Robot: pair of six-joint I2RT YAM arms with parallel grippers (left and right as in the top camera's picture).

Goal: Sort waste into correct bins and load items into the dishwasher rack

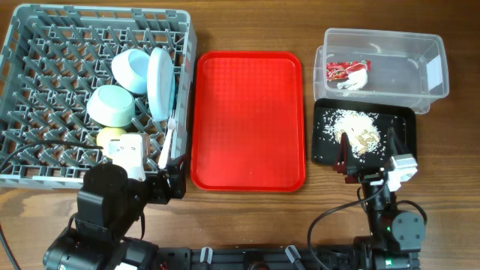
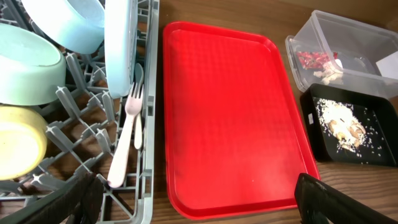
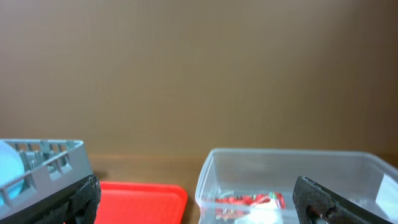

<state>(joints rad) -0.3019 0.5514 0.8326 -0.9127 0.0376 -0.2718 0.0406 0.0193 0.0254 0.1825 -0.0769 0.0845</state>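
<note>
Seemingly all is sorted: plate (image 1: pixel 159 75) and fork (image 2: pixel 127 130) sit in the rack (image 1: pixel 45 52), wrapper (image 1: pixel 345 70) and napkin (image 1: pixel 354 81) in the tub (image 1: pixel 427 52), scraps (image 1: pixel 352 124) on the black tray (image 1: pixel 405 120). The left gripper (image 2: pixel 198 190) and right gripper (image 1: pixel 367 163) gape empty; both are already up, clear of the rims.

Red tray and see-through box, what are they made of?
The red tray looks like hard plastic: even bright colour, a fine bumpy pattern, a moulded raised rim. The see-through box looks like thin clear plastic, probably: its slightly cloudy walls show the red wrapper inside.
</note>
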